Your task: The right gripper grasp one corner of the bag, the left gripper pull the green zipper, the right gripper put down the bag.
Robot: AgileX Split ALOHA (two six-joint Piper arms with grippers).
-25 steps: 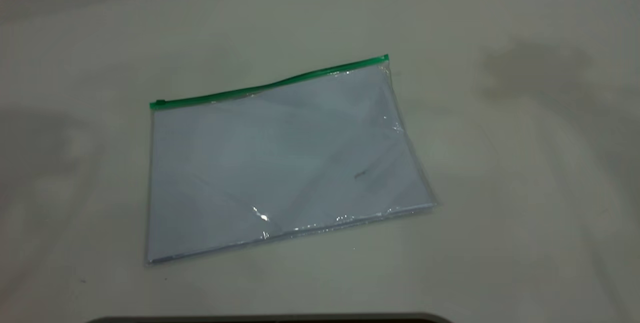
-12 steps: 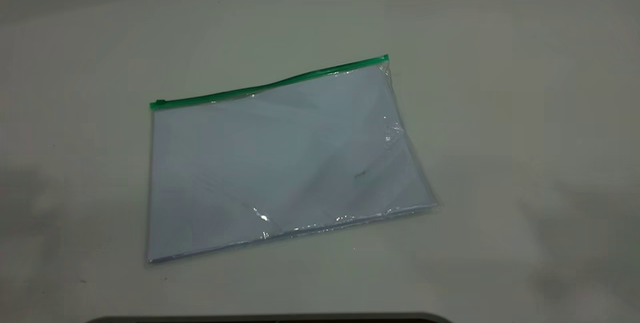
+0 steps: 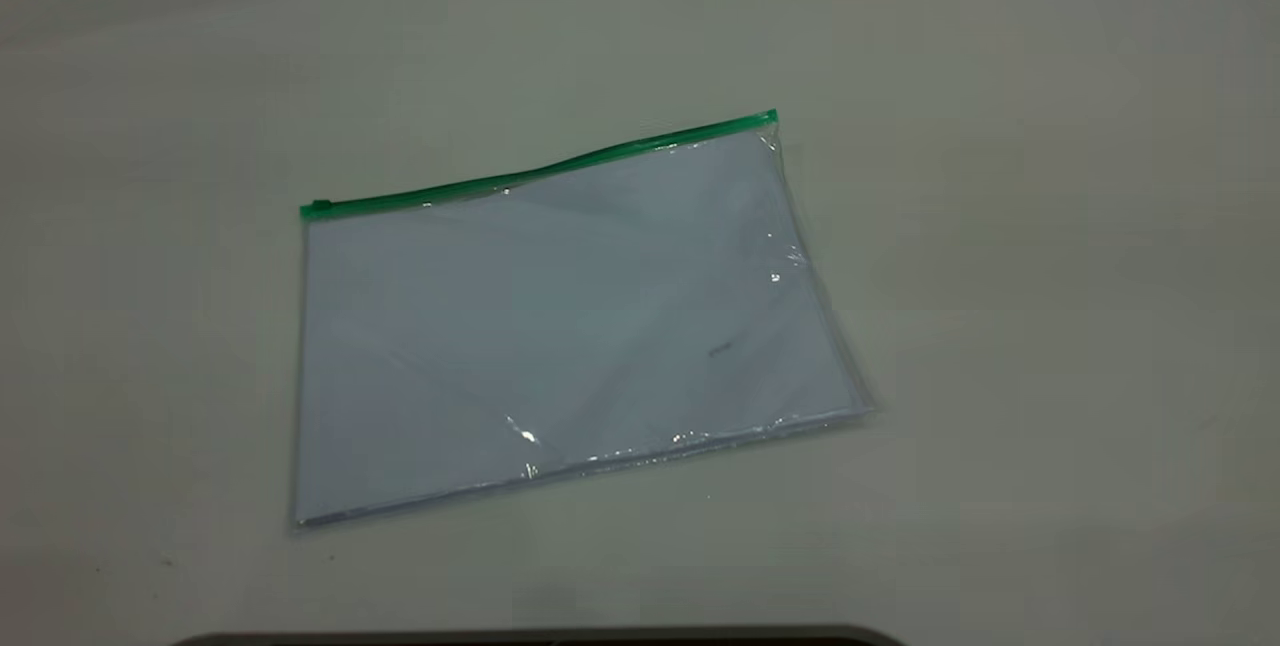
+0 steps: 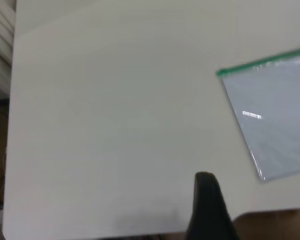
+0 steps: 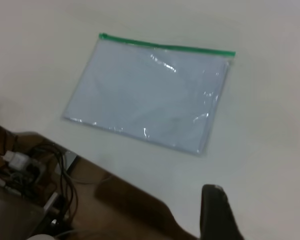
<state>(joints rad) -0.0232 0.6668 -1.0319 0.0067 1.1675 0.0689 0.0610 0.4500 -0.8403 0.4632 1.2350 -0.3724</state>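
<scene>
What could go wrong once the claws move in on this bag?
1. The bag lies flat on the table, so the right claw may slide off the thin corner of the bag or only push it.
2. The slider tab on the green zipper is small and low; the left claw could miss it.
3. A weak corner hold may let the whole bag drag along with the pull.

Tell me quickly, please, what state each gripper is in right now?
Left gripper: off the bag, holding nothing; open.
Right gripper: also off the bag, holding nothing; partly open.
</scene>
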